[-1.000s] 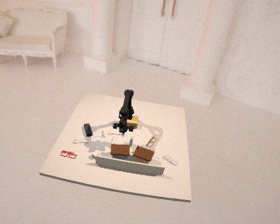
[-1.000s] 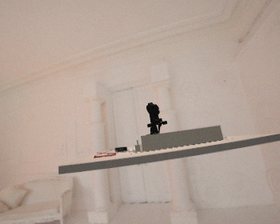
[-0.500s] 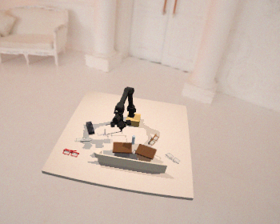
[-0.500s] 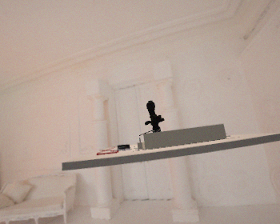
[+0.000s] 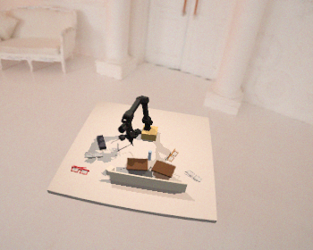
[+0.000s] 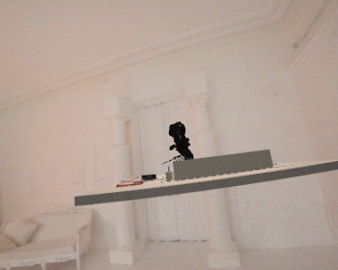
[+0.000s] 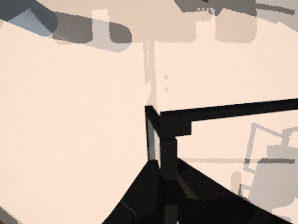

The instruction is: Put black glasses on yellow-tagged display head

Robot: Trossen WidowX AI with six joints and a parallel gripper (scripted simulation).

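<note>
My gripper (image 5: 127, 139) (image 6: 183, 155) (image 7: 162, 168) is shut on the black glasses (image 7: 220, 113), whose thin frame also shows in the exterior view (image 6: 171, 160). It holds them above the table, left of the middle and behind the grey stand (image 5: 144, 182) (image 6: 221, 165). Two brown display heads (image 5: 137, 164) (image 5: 164, 169) sit on that stand, in front of and to the right of the gripper. A small blue marker (image 5: 149, 154) stands behind them. I cannot make out a yellow tag. In the wrist view only the frame's corner and one long bar show past the dark fingers.
A black case (image 5: 101, 142) (image 6: 148, 177) lies left of the gripper. Red glasses (image 5: 80, 170) (image 6: 129, 183) lie at the front left, orange glasses (image 5: 172, 155) and pale glasses (image 5: 192, 174) on the right. A yellow block (image 5: 149, 133) sits by the arm's base.
</note>
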